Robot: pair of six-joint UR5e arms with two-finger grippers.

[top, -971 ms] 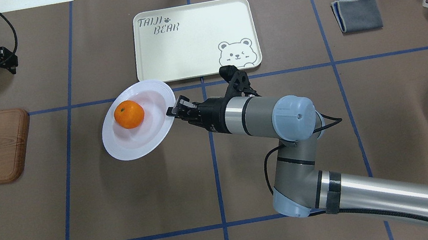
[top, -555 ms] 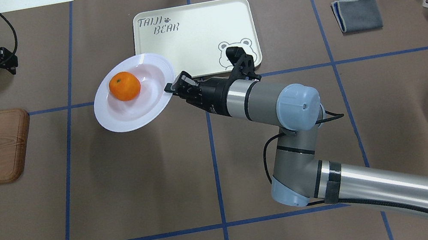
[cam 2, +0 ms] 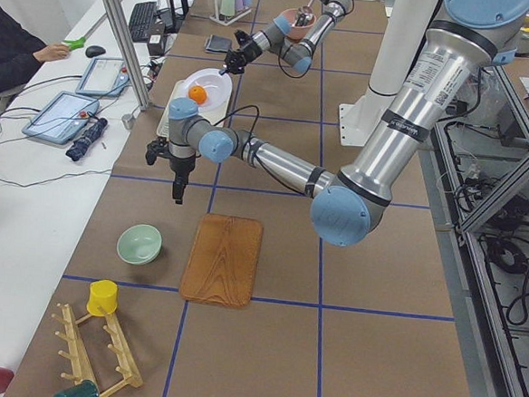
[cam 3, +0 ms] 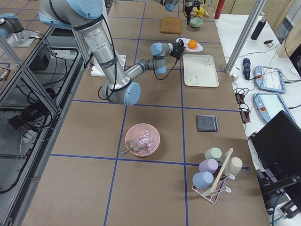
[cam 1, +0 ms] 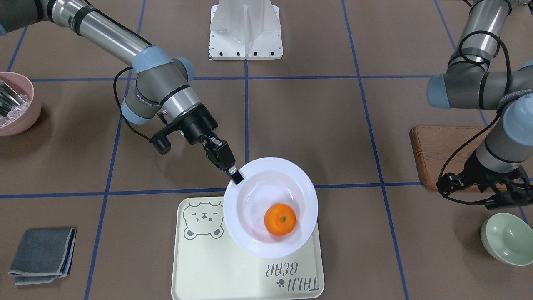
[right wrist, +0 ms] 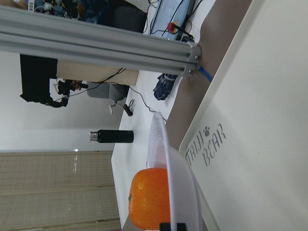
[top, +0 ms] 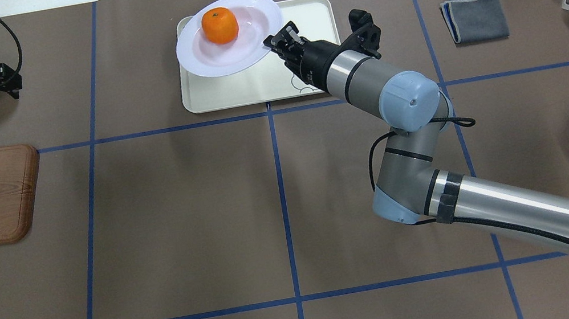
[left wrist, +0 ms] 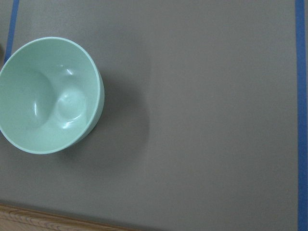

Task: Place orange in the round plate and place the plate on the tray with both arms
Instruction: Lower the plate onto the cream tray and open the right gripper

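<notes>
The brown bench (top: 186, 228) carries the cream tray (top: 227, 91). The white round plate (top: 242, 45) hangs just over the tray, pinched at its rim by the right tool (top: 277, 42). The left tool (cam 2: 177, 195) hangs over the bench by a green bowl (cam 1: 507, 238); it is wide open. The orange (top: 220, 25) sits in the plate.

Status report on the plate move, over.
Right gripper shut on round plate rim. Orange in plate, held over tray. Left gripper parked by green bowl, wide open. Nothing blocking tray.
</notes>
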